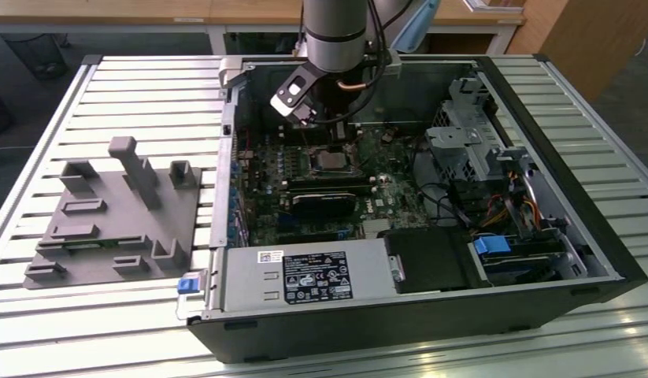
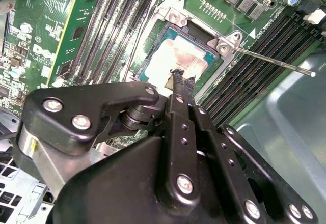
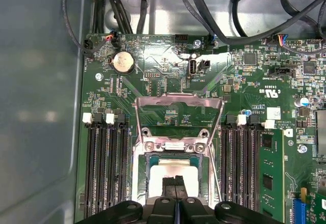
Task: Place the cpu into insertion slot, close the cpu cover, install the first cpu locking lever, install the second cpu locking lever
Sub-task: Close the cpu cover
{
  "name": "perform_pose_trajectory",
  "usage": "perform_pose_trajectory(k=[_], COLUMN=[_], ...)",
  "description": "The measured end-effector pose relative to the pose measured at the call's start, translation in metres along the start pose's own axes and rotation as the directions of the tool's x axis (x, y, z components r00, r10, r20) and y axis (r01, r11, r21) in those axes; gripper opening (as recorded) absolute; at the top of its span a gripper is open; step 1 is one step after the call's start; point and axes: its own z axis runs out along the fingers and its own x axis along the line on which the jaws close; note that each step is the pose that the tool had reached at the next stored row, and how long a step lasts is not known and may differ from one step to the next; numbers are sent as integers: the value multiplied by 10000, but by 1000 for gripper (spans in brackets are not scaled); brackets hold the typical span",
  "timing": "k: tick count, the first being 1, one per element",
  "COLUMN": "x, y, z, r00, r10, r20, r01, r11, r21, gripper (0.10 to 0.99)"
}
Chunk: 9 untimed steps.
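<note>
Black gripper (image 2: pixel 181 77) hung over the seated silver-grey square cpu (image 2: pixel 178 56)
Pinched shut, empty — the grey metal-frame cpu cover (image 3: pixel 178 100) lay flipped back, leaving the cpu reachable.

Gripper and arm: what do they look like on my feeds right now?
The arm is a silver-grey cylinder with black cables looping at its wrist. The gripper is matte black: hinged linkage bars dotted with silver screws, tapering to narrow fingertips.
</note>
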Motion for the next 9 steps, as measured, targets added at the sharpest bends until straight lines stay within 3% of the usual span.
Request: perform_pose_trajectory(k=[9], x=[1], y=[4], z=[-53], r00=[10000], r10=[0], r20=[1], r01=[0], r11=[10000], r21=[1], gripper=[106])
